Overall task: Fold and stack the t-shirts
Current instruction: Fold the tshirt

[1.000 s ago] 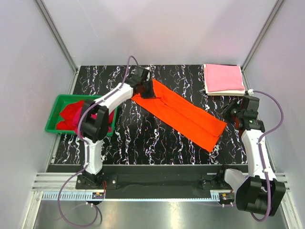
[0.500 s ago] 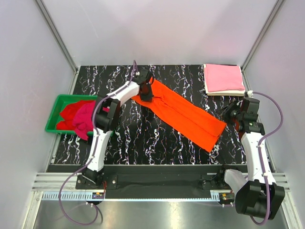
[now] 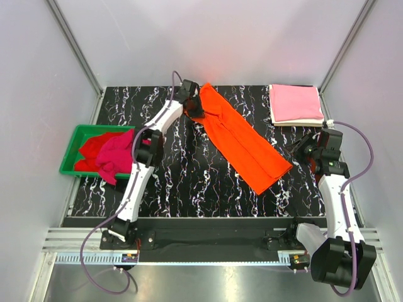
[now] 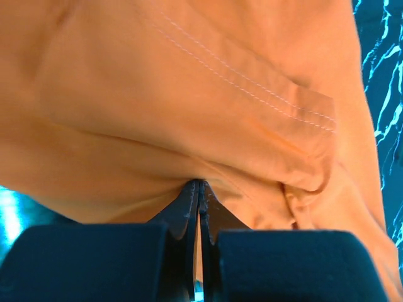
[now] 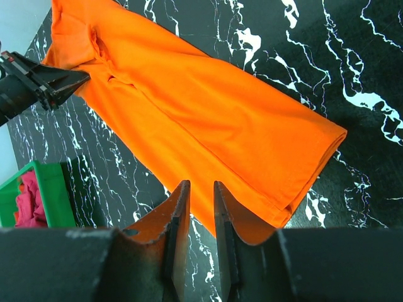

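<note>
A black, white-veined table (image 3: 189, 182) fills the overhead view. Across its middle lies the orange t-shirt (image 3: 242, 138), already folded lengthwise into a long band that runs from the far centre down toward the near right. At the left edge a green bin (image 3: 68, 165) holds a crumpled red t-shirt (image 3: 91, 148) and a magenta t-shirt (image 3: 116, 154) spilling over its near rim. In the far right corner a folded pink t-shirt (image 3: 295, 102) rests on a folded cream-white t-shirt (image 3: 302, 121), forming the stack. The left gripper (image 3: 194, 112) is pinched tight on the far left end of the orange band, with cloth bunched around its tips in the wrist view. The right gripper (image 3: 306, 150) hangs just beside the band's near right end, jaws slightly apart and holding nothing. The step in hand looks like pulling the folded orange shirt into place on the table. The next move likely calls for letting go of the pinched end and moving to the band's middle, with the edges lined up and the cloth not dragged off. A double row of stitching (image 4: 252, 82) shows on a hem. No brand, label or writing is readable.
</note>
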Robot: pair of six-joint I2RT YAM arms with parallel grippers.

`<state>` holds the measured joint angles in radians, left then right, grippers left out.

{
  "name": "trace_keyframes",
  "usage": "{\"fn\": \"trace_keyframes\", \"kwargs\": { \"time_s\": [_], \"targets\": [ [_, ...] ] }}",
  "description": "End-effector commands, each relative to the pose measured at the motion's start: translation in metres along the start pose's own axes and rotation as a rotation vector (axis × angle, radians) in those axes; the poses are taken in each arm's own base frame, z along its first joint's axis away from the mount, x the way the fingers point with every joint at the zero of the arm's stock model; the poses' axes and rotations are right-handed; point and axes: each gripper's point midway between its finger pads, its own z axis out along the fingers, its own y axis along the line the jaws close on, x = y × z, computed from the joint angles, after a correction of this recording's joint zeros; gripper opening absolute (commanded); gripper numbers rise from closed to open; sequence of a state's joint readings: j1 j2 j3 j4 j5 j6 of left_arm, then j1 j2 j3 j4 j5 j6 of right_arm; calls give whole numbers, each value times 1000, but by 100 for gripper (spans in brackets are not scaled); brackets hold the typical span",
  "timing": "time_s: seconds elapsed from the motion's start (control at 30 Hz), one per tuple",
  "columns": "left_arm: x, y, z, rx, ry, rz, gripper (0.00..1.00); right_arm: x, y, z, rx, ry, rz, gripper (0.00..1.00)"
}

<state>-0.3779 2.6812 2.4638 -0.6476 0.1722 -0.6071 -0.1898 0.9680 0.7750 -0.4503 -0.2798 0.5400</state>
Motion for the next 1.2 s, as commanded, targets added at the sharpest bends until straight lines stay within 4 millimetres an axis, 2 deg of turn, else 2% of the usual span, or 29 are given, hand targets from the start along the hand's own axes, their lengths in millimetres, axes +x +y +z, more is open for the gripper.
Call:
{"fn": "trace_keyframes", "kwargs": {
  "time_s": [0.0, 0.03, 0.07, 0.13, 0.17, 0.23, 0.27, 0.33, 0.37, 0.4, 0.43, 0.5, 0.53, 0.6, 0.63, 0.73, 0.9, 1.03, 1.17],
  "targets": [
    [-32, -31, -50, 96, -83, 96, 4, -15, 14, -6, -37, -42, -16, 29],
    [-35, -34, -50, 104, -97, 112, 6, -15, 14, -6, -35, -41, -14, 29],
    [-34, -43, -72, 113, -109, 138, 10, -16, 14, -7, -36, -46, -12, 29],
    [-34, -57, -93, 136, -120, 173, 16, -15, 15, -7, -40, -43, -8, 29],
    [-29, -71, -112, 160, -122, 198, 18, -15, 15, -7, -39, -40, -4, 29],
    [-14, -89, -136, 204, -105, 209, 21, -17, 16, -7, -39, -47, -10, 29],
    [1, -104, -141, 229, -83, 226, 21, -17, 15, -8, -34, -45, -8, 29],
    [25, -118, -152, 242, -55, 245, 21, -18, 15, -10, -24, -50, -5, 29],
    [48, -134, -153, 266, -23, 265, 20, -20, 15, -12, -19, -58, -1, 28],
    [61, -141, -154, 279, 0, 268, 18, -21, 16, -14, -15, -59, 0, 28],
    [91, -151, -153, 295, 49, 282, 17, -19, 14, -16, -3, -46, 6, 27],
    [124, -165, -153, 340, 112, 267, 16, -22, 16, -22, 7, -51, 4, 26],
    [152, -176, -150, 362, 146, 281, 16, -20, 15, -26, 16, -43, 9, 25],
    [175, -183, -147, 362, 166, 292, 16, -22, 19, -33, 10, -55, 5, 25],
    [195, -188, -141, 368, 192, 297, 16, -21, 21, -38, 8, -58, 3, 24],
    [222, -192, -130, 375, 245, 291, 15, -23, 24, -47, 5, -69, 3, 24],
    [241, -185, -112, 345, 270, 284, 15, -26, 25, -51, 18, -62, 2, 22],
    [262, -162, -91, 288, 329, 276, 15, -23, 30, -54, -9, -61, -3, 24],
    [273, -144, -77, 234, 351, 265, 15, -22, 31, -52, -20, -52, 2, 24]
  ]
}}
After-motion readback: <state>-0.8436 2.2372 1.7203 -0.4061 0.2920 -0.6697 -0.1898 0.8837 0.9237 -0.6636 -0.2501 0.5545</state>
